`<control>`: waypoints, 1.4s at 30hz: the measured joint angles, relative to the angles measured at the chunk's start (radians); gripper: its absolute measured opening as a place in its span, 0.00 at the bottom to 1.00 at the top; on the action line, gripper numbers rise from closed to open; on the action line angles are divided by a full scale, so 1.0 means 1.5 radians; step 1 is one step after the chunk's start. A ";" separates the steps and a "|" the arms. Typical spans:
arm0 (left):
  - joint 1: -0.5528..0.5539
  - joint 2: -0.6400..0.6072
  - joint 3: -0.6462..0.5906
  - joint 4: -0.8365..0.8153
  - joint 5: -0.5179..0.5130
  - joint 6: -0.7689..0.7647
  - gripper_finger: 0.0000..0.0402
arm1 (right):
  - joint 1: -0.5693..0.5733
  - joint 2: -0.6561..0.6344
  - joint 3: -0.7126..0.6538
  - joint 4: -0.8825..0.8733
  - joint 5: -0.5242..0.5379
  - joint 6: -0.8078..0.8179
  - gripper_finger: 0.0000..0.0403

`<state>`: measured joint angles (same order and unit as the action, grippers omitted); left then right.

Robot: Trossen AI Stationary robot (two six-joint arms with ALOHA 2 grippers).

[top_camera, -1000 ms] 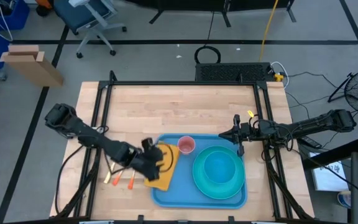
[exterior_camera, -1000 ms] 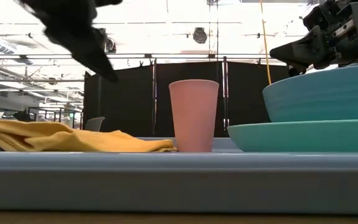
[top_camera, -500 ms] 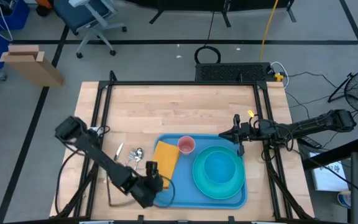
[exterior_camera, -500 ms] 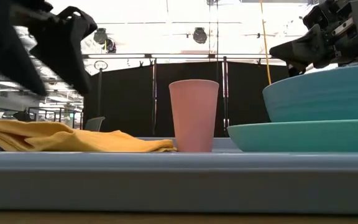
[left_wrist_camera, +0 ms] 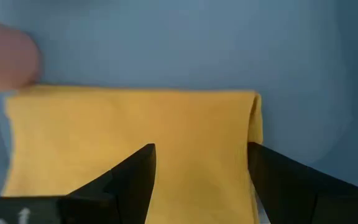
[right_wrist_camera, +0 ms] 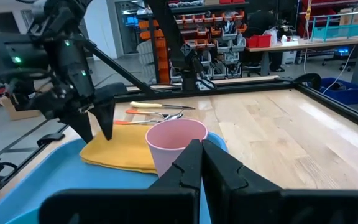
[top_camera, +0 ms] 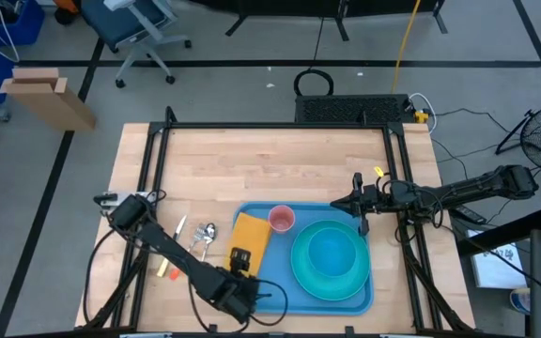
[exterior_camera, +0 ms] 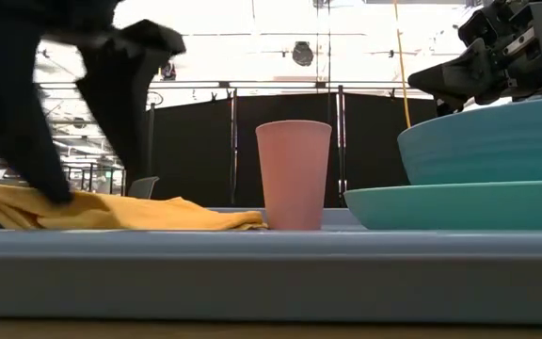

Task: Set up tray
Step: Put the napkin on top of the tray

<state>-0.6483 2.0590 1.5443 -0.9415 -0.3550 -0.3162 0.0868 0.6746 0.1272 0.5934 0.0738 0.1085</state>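
Compared with half a second ago, my left gripper [top_camera: 239, 259] has shifted down from above the tray's left end onto the near end of the yellow cloth [top_camera: 251, 234]; its jaws are spread, one fingertip to each side of the cloth's folded edge, the tips down at the fabric. The cloth, pink cup [top_camera: 282, 219], bowl and plate lie as they did. My right gripper [top_camera: 358, 205] has not moved: it hangs at the tray's far right corner, jaws pressed together, holding nothing.

The tray [top_camera: 259, 297] is a large flat rectangle of smooth blue plastic with rounded corners and a low raised rim. It sits on the near half of the pale wooden table [top_camera: 270, 164], right of centre. The cloth is a soft, folded, ribbed yellow rectangle at the tray's left end. The cup is a smooth, tapered pink tumbler, upright just beside the cloth. A deep turquoise bowl [top_camera: 329, 253] rests in a round turquoise plate [top_camera: 301, 274] filling the tray's right part. Metal cutlery [top_camera: 201, 235] with orange handles lies on the table left of the tray.
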 joint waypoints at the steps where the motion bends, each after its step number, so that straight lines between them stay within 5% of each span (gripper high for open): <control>1: 0.000 -0.005 0.006 -0.001 -0.004 0.000 0.63 | 0.000 0.000 0.000 0.000 0.000 0.000 0.00; 7: -0.003 -0.010 0.041 0.009 0.027 0.016 0.63 | 0.000 0.000 0.000 0.000 0.000 0.000 0.00; 31: -0.012 -0.004 -0.097 0.087 0.046 0.055 0.61 | 0.000 0.000 -0.001 0.001 0.001 0.000 0.00; 35: -0.007 -0.003 -0.099 0.098 0.050 0.066 0.50 | 0.000 0.000 -0.001 0.001 0.001 -0.001 0.00; 42: -0.005 0.001 -0.098 0.128 0.058 0.067 0.07 | 0.000 0.000 -0.001 0.001 0.002 -0.010 0.00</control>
<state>-0.6556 2.0598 1.3974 -0.7489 -0.2676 -0.2152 0.0868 0.6746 0.1261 0.5941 0.0761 0.0929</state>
